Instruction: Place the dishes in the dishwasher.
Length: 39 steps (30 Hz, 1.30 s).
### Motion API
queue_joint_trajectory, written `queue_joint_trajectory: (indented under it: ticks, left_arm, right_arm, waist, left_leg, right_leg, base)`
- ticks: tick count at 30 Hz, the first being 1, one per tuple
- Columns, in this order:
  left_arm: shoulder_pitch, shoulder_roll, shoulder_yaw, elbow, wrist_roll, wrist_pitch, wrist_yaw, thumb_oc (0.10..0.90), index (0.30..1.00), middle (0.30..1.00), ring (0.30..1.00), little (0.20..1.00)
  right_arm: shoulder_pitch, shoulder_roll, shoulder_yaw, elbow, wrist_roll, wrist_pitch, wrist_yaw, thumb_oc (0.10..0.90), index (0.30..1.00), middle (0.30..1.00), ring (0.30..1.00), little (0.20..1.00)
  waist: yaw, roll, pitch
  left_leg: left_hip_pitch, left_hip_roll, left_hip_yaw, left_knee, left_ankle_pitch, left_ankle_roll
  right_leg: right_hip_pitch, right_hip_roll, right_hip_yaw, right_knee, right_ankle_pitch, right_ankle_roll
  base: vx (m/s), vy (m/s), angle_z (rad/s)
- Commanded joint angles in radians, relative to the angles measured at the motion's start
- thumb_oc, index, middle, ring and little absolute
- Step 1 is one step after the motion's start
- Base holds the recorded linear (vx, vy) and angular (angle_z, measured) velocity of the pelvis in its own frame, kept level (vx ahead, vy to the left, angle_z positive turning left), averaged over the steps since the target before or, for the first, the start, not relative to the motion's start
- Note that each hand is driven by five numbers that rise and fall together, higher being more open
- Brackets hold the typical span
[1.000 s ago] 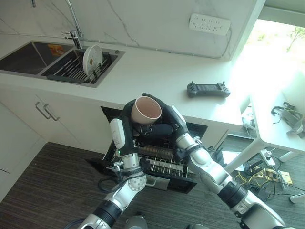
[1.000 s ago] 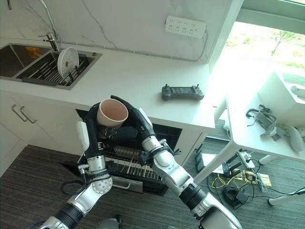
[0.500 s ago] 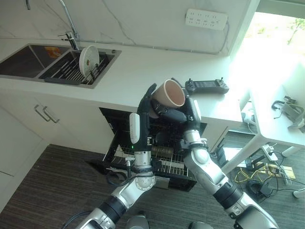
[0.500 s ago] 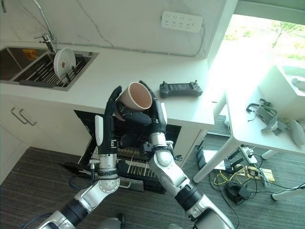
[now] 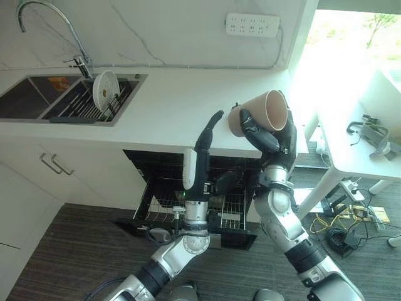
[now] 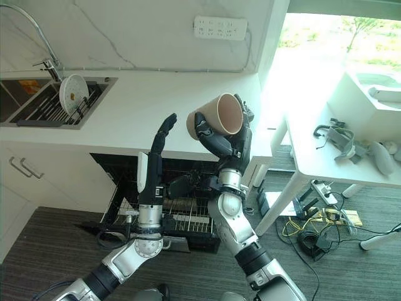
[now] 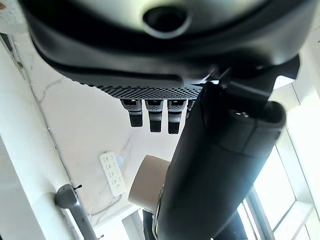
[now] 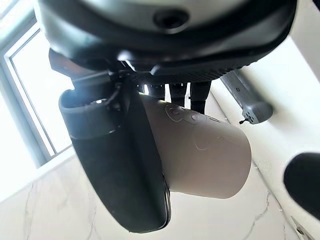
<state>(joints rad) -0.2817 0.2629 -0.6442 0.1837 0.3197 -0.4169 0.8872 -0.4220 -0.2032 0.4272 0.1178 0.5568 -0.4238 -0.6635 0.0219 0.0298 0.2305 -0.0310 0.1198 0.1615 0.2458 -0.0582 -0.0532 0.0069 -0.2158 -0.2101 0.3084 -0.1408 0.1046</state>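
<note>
A beige cup (image 5: 262,111) lies on its side in the air above the counter's front edge, its mouth turned to the right. My right hand (image 5: 270,139) is shut on it, with the thumb (image 8: 117,150) curled along the cup's wall (image 8: 202,150). Left of the cup and apart from it, my left hand (image 5: 204,139) stands upright with straight fingers (image 7: 152,114), holding nothing. Below both hands the dishwasher (image 5: 163,164) is open under the counter, its wire rack (image 5: 164,210) pulled out. A white plate (image 5: 104,89) stands on edge in the sink's drying rack (image 5: 75,103).
The white counter (image 5: 169,106) runs from the sink and tap (image 5: 37,15) to the window side. A dark controller (image 8: 246,99) lies on it near the cup. A white table (image 5: 357,157) with loose items stands at the right, cables on the floor under it.
The right hand has carried the cup up and to the right, tipping it sideways. The left hand has come off the cup and straightened. The camera has also shifted.
</note>
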Motion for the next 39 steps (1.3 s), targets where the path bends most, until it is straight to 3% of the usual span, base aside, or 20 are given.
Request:
queue_joint_trajectory:
  ticks: [1, 6, 9, 11, 13, 18, 23, 27, 32, 39]
  left_arm:
    - [-0.052, 0.006, 0.002, -0.128, -0.020, -0.060, 0.008, 0.800, 0.900, 0.900, 0.900, 0.900]
    - [0.027, 0.038, 0.091, -0.149, -0.175, -0.036, -0.051, 0.800, 0.900, 0.900, 0.900, 0.900]
    - [0.103, 0.070, 0.165, -0.198, -0.252, -0.063, -0.205, 0.800, 0.900, 0.900, 0.900, 0.900]
    - [0.192, 0.116, 0.242, -0.267, -0.311, -0.085, -0.373, 0.800, 0.900, 0.900, 0.900, 0.900]
    - [0.272, 0.164, 0.331, -0.310, -0.326, -0.088, -0.447, 0.800, 0.900, 0.900, 0.900, 0.900]
    - [0.363, 0.237, 0.452, -0.298, -0.374, -0.006, -0.616, 0.800, 0.900, 0.900, 0.900, 0.900]
    - [0.436, 0.260, 0.525, -0.248, -0.373, 0.017, -0.609, 0.800, 0.900, 0.900, 0.900, 0.900]
    - [0.467, 0.256, 0.575, -0.164, -0.300, 0.026, -0.517, 0.800, 0.900, 0.900, 0.900, 0.900]
    - [0.485, 0.249, 0.620, -0.086, -0.241, 0.009, -0.428, 0.800, 0.900, 0.900, 0.900, 0.900]
    - [0.488, 0.270, 0.637, -0.057, -0.106, -0.015, -0.393, 0.800, 0.900, 0.900, 0.900, 0.900]
  right_arm:
    - [-0.085, 0.018, -0.043, -0.119, -0.072, -0.155, 0.052, 0.400, 0.300, 0.300, 0.300, 0.300]
    - [-0.008, -0.042, -0.092, -0.218, -0.033, -0.135, 0.199, 0.400, 0.300, 0.300, 0.300, 0.300]
    - [0.098, -0.096, -0.143, -0.299, -0.002, -0.104, 0.310, 0.400, 0.300, 0.300, 0.300, 0.300]
    - [0.222, -0.142, -0.197, -0.356, 0.025, -0.092, 0.429, 0.400, 0.300, 0.300, 0.300, 0.300]
    - [0.321, -0.166, -0.254, -0.368, 0.073, -0.073, 0.555, 0.400, 0.300, 0.300, 0.300, 0.300]
    - [0.406, -0.199, -0.303, -0.349, 0.113, -0.031, 0.712, 0.400, 0.300, 0.300, 0.300, 0.300]
    - [0.428, -0.221, -0.279, -0.324, 0.076, 0.005, 0.764, 0.400, 0.300, 0.300, 0.300, 0.300]
    - [0.425, -0.223, -0.236, -0.244, 0.023, 0.057, 0.735, 0.400, 0.300, 0.300, 0.300, 0.300]
    - [0.416, -0.213, -0.202, -0.138, 0.008, 0.056, 0.721, 0.400, 0.300, 0.300, 0.300, 0.300]
    - [0.372, -0.207, -0.179, -0.060, -0.049, 0.069, 0.679, 0.400, 0.300, 0.300, 0.300, 0.300]
  waist:
    - [0.004, -0.014, -0.041]
    - [0.001, -0.011, -0.043]
    - [-0.004, -0.010, -0.042]
    - [-0.011, -0.008, -0.043]
    - [-0.020, -0.004, -0.041]
    - [-0.023, 0.009, -0.045]
    - [-0.004, 0.021, -0.044]
    - [0.020, 0.027, -0.043]
    - [0.046, 0.027, -0.036]
    - [0.077, 0.036, -0.016]
  left_leg:
    - [0.055, 0.001, -0.003, 0.054, -0.232, 0.051]
    - [0.047, 0.002, -0.004, 0.054, -0.229, 0.048]
    - [0.037, 0.006, -0.001, 0.054, -0.227, 0.048]
    - [0.026, 0.007, 0.004, 0.054, -0.227, 0.050]
    - [0.018, 0.008, 0.008, 0.054, -0.226, 0.050]
    - [-0.009, 0.007, 0.001, 0.054, -0.214, 0.046]
    - [-0.023, 0.000, -0.015, 0.054, -0.208, 0.039]
    - [-0.044, -0.008, -0.034, 0.054, -0.198, 0.033]
    - [-0.068, -0.014, -0.055, 0.054, -0.186, 0.026]
    - [-0.111, -0.022, -0.081, 0.054, -0.165, 0.021]
  right_leg:
    - [0.041, 0.015, -0.018, -0.008, -0.123, -0.026]
    - [0.033, 0.015, -0.021, -0.008, -0.121, -0.022]
    - [0.025, 0.012, -0.024, -0.008, -0.120, -0.019]
    - [0.012, 0.009, -0.025, -0.008, -0.117, -0.014]
    - [0.004, 0.005, -0.028, -0.008, -0.117, -0.007]
    - [-0.014, 0.000, -0.040, -0.008, -0.115, 0.000]
    - [-0.011, -0.010, -0.059, -0.008, -0.119, 0.005]
    - [-0.013, -0.022, -0.079, -0.008, -0.118, 0.006]
    - [-0.018, -0.033, -0.097, -0.008, -0.117, 0.009]
    - [-0.038, -0.044, -0.116, -0.008, -0.112, 0.009]
  base:
    - [0.00, 0.000, 0.00]
    - [0.02, 0.024, -0.01]
    - [0.01, 0.011, 0.00]
    - [-0.02, 0.040, 0.00]
    - [-0.03, 0.040, -0.10]
    - [-0.02, 0.013, -0.03]
    - [0.00, 0.025, 0.13]
    - [0.01, 0.039, 0.22]
    - [0.03, 0.036, 0.16]
    - [0.01, 0.047, 0.17]
